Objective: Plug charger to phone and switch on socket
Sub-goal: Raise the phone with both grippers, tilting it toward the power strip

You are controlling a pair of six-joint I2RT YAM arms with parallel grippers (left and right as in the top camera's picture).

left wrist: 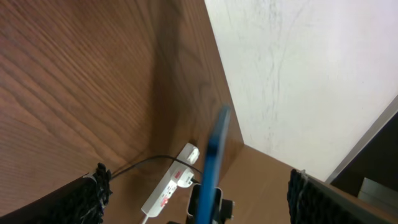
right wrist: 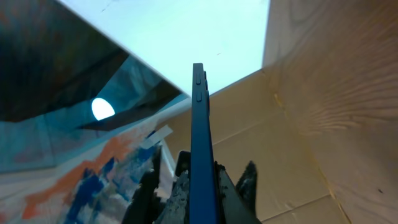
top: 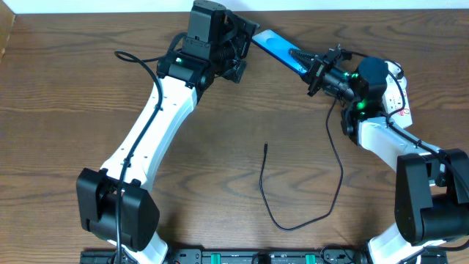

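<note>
Blue is what catches our eye first: the phone (top: 275, 45) sits near the far edge of the wooden surface (top: 73, 110), stretched between the two arms. We see the right hand (top: 315, 73) pinching it at one end, fingers pressed against both faces. The right wrist view shows the phone edge-on, with its side buttons up and its length running away from the camera.

We find the left hand (top: 244, 50) at the phone's other end with its fingers spread wide. From the left wrist view the phone stands as a thin blue sliver in the gap between those fingers. Neither finger touches it.

Lying loose on the surface, well apart from the phone, we see the charger (top: 264, 158). Its small plug tip points toward the far edge, and the black cable loops toward the near edge and curves back up to the right arm.

We spot the socket (left wrist: 169, 188) in the left wrist view, a white strip with red markings lying flat on the wood beyond the phone. In the overhead view it is partly hidden under the right arm.
</note>
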